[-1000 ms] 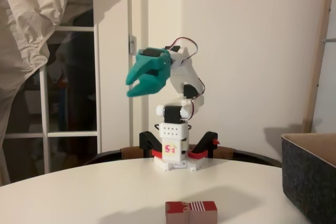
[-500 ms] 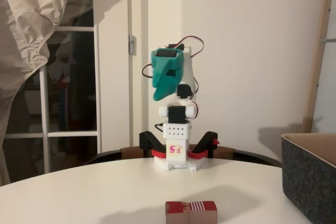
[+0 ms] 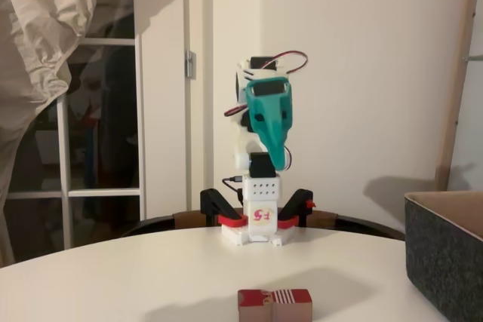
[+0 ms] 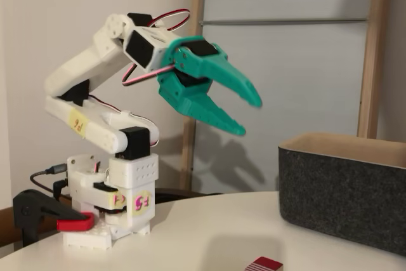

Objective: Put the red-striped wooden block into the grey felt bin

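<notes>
End effector (image 4: 248,116) swung toward camera, spread, red-striped wooden block (image 3: 275,305) outside grey felt bin (image 4: 339,204)

I see teal gripper (image 4: 248,117) raised, jaws apart, empty; grey felt bin (image 4: 342,204) right; red-striped wooden block (image 4: 263,264) at bottom edge

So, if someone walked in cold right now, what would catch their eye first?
Probably the teal gripper, raised high above the white table with its jaws open and nothing between them. Next the block lying alone on the table at the near edge in a fixed view, well below the gripper. Then the grey bin standing at the right.
</notes>
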Controlling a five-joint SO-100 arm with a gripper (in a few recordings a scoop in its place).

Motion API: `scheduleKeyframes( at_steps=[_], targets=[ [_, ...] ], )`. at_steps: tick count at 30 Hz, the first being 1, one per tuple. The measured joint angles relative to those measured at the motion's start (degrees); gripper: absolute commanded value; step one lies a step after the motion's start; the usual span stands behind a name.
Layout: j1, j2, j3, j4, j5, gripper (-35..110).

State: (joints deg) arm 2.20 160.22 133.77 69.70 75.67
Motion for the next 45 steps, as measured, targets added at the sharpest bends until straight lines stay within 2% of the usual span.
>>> scheduleKeyframes(
  at_steps=[7, 15, 19, 31, 37, 45],
  targets=[
    [-0.3, -8.3, -6.0, 13.7, -7.5, 16],
    [-2.4, -15.6, -7.5, 22.2, -12.3, 17],
    [-7.1, -18.8, -7.6, 25.0, -13.9, 20],
    [-14.7, -32.7, -16.5, 25.1, -14.7, 21],
    [-14.8, -41.3, -26.3, 25.1, -12.7, 21],
    [-9.3, -47.9, -36.6, 23.4, -7.5, 23]
  ],
)
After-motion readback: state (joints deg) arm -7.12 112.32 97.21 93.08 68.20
